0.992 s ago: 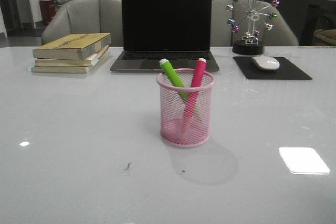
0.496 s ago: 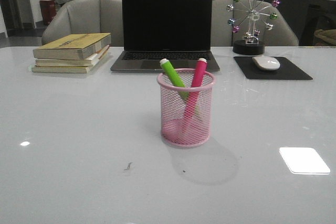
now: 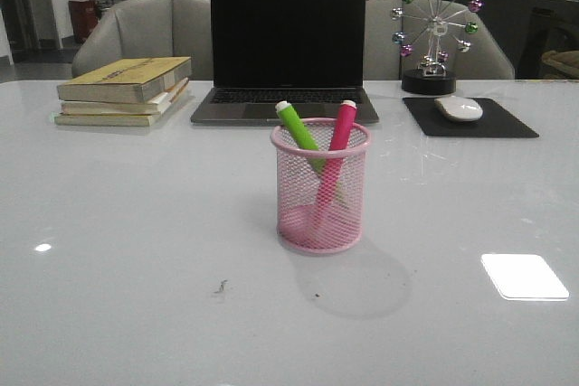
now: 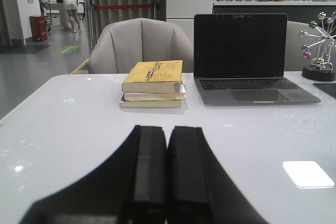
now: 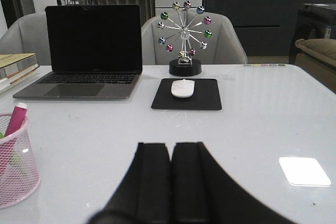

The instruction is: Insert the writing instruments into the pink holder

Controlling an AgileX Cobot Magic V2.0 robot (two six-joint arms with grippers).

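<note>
**Two markers standing in the pink mesh cup**

Two highlighter-style markers stand inside the pink holder, both leaning with their whitish caps above the rim.

The white table (image 3: pixel 127 250) fills the front view. At its far edge an open laptop (image 3: pixel 287 47) shows a dark screen. To the laptop's left lies a stack of books (image 3: pixel 124 89), the top one yellow. To its right a black mouse pad (image 3: pixel 470 119) carries a white mouse (image 3: pixel 459 108), and behind the pad stands a ferris-wheel ornament (image 3: pixel 434 33) with coloured balls.

The pink holder (image 3: pixel 320 185) sits upright near the table's middle, in front of the laptop and well apart from the books and the mouse pad. The lime green marker (image 3: pixel 297 128) tilts toward the left side of the rim; the magenta marker (image 3: pixel 337 146) tilts toward the right side, and the two seem to cross low inside the mesh.

The left gripper (image 4: pixel 167 169) has its black fingers pressed together with nothing between them, above bare table. The right gripper (image 5: pixel 171 174) is likewise closed and empty, the holder off to its side.
</note>
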